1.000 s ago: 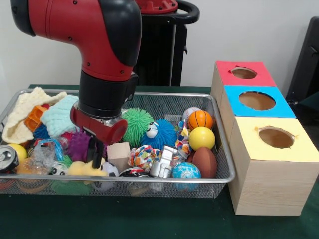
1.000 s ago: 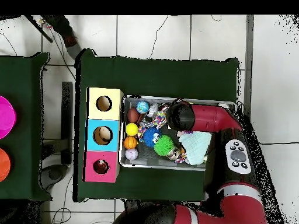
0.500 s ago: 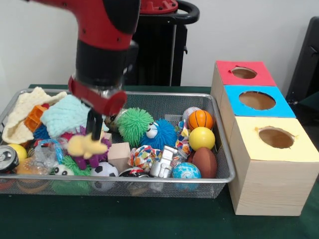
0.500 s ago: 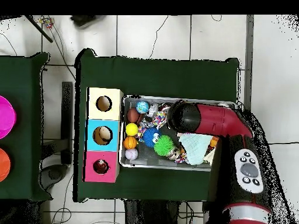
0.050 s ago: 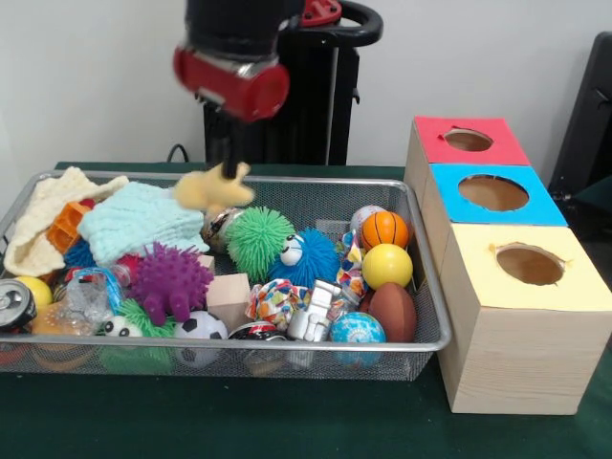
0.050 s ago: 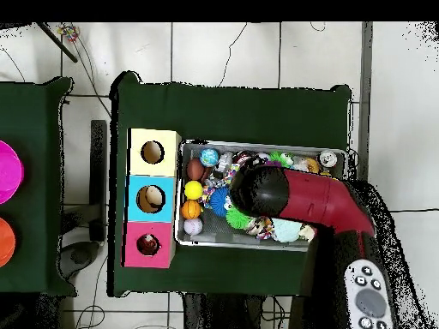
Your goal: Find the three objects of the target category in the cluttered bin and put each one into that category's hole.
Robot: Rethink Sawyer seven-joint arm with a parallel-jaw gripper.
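one yellow plush toy (image 5: 214, 188) hangs clamped in my gripper (image 5: 228, 168), lifted clear above the wire bin (image 5: 426, 287) and its green spiky ball (image 5: 262, 242).

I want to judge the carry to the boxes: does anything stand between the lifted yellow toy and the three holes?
Nothing visible does. The gripper holds the yellow toy above the bin and its clutter, and the red, blue and yellow holes lie open on top.

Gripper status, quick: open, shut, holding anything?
Gripper: shut on a yellow soft toy, lifted clear above the wire bin.
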